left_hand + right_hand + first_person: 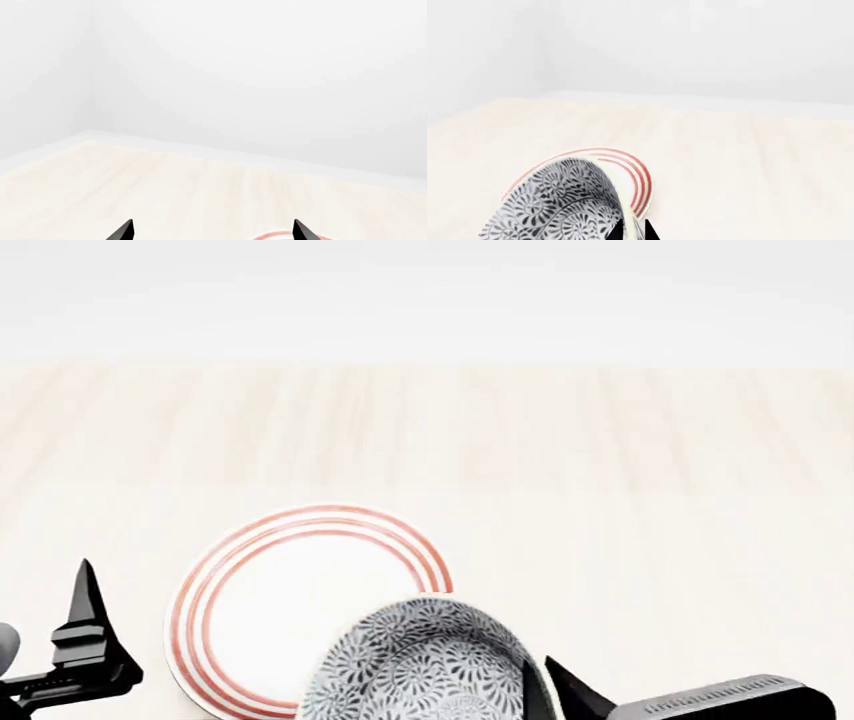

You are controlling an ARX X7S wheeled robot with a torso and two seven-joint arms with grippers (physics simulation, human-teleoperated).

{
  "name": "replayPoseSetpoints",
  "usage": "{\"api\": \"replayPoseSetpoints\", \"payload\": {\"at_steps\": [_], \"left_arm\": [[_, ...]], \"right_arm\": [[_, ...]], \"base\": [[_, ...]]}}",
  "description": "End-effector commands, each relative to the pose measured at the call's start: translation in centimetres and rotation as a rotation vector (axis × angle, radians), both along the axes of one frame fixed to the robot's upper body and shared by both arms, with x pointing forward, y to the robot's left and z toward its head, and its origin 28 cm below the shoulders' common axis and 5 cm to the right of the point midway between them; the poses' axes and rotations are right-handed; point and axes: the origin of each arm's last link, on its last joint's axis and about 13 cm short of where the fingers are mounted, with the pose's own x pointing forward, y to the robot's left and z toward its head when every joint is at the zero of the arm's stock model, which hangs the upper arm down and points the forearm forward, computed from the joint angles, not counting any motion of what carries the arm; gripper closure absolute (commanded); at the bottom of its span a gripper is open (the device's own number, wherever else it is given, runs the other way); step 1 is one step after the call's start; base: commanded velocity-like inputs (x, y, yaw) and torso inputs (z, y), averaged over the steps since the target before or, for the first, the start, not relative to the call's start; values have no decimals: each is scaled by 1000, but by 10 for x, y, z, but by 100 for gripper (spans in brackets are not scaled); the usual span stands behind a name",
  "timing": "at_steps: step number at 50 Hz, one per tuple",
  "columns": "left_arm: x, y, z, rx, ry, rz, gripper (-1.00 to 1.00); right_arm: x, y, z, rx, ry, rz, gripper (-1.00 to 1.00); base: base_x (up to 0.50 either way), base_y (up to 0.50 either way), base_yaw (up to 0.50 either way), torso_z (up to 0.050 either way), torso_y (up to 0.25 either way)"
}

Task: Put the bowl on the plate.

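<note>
The pale wooden surface (601,460) carries the plate (267,610), lying flat. The bowl (420,660) hangs tilted over the plate's near-right edge, its rim pinched in the right claw (632,231). The left claw (212,231), tips apart and empty, waits just beside the plate's left.

Looking down from the head over the table (534,440); wrist views skimming low toward walls, both catching the plate (287,590).
</note>
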Motion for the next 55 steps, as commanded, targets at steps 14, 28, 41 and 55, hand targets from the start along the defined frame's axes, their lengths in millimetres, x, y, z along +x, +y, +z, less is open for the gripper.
{"api": "replayPoseSetpoints", "payload": {"at_steps": [14, 28, 41, 55], "left_arm": [[-2, -5, -2, 14, -13, 28, -100], [-3, -4, -4, 8, -9, 26, -100], [-6, -3, -5, 0, -11, 27, -100], [-6, -3, -5, -1, -12, 28, -100]], "right_arm": [[84, -9, 50, 144, -146, -3, 100], [155, 5, 50, 336, -22, 126, 100], [198, 11, 23, 560, 52, 158, 100], [207, 18, 16, 667, 139, 260, 100]], "base": [[0, 0, 0, 0, 0], [0, 0, 0, 0, 0], [0, 0, 0, 0, 0], [0, 0, 0, 0, 1]]}}
